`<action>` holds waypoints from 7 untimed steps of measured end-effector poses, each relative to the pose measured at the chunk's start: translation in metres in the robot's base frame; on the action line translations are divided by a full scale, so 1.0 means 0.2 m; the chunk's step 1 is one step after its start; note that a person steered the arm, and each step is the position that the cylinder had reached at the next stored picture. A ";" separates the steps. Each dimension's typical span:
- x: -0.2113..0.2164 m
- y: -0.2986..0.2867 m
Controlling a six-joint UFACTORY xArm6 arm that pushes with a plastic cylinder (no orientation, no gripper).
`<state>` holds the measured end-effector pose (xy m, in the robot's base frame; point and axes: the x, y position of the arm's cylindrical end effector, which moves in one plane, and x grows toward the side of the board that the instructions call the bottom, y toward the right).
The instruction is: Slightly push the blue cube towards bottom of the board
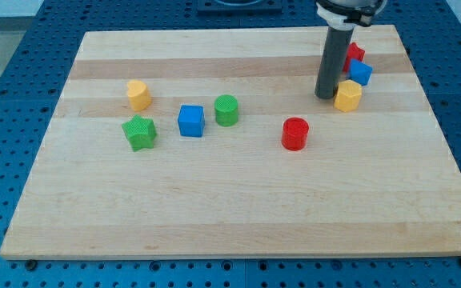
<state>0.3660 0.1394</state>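
Blue cube (190, 121) sits left of the board's middle, between a green star (139, 132) and a green cylinder (226, 110). The rod's tip (326, 96) rests well apart at the view's upper right, touching a yellow block (347, 95), so it is not placed for the push. It has no fingers. No writing shows.

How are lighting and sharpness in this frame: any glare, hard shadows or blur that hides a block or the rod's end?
Camera view: even, soft light, no glare on the wooden board; shadows are faint, the clearest a small dark patch at my tip; focus is sharp across the blue cube and the green star; the rod partly hides the red block at the view's top right.
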 end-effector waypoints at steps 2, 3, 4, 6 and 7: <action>0.00 0.05; -0.02 -0.09; -0.03 -0.21; -0.13 -0.59; -0.11 -0.84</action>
<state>0.3445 -0.0292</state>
